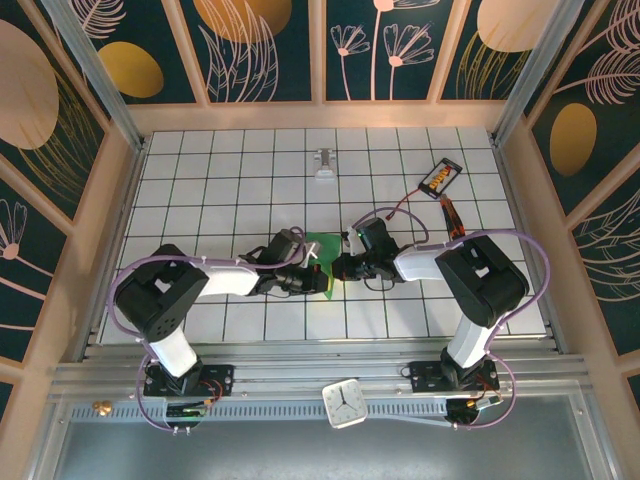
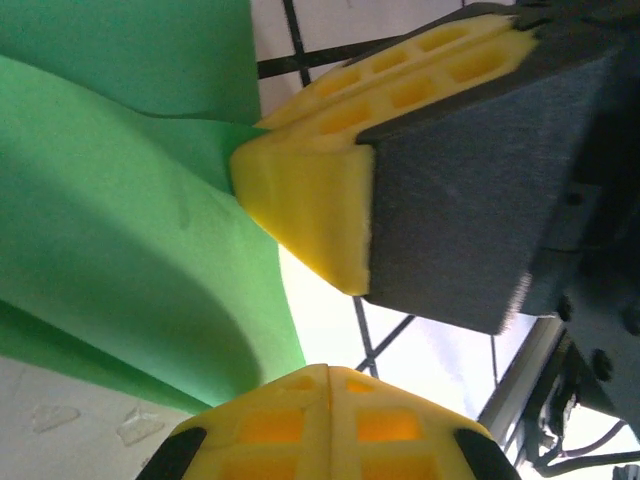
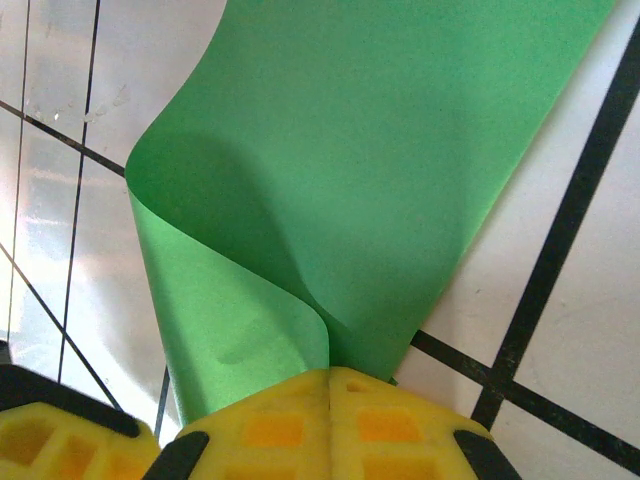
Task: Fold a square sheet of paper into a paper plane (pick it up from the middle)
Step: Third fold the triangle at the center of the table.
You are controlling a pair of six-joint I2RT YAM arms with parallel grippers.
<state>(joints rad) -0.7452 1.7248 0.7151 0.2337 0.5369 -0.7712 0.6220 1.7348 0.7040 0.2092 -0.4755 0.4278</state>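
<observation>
The square sheet of paper [image 1: 322, 258] is bright green and stands curled up off the white grid table [image 1: 240, 160] between my two grippers. My right gripper [image 3: 330, 372] is shut on one edge of the sheet [image 3: 350, 150], which rises from its yellow fingertips in a loose bent fold. My left gripper [image 2: 330, 368] is shut with nothing seen in its seam. The green sheet [image 2: 130, 230] curves just left of it, close to its left finger. The right gripper's fingers [image 2: 310, 200] sit right in front of it. The paper plane is out of view.
An orange and black device [image 1: 440, 178] with a red cable lies at the back right. A small grey-white object [image 1: 325, 165] sits at the back centre. A white clock [image 1: 347, 403] rests on the front rail. Wooden walls close in the table's sides.
</observation>
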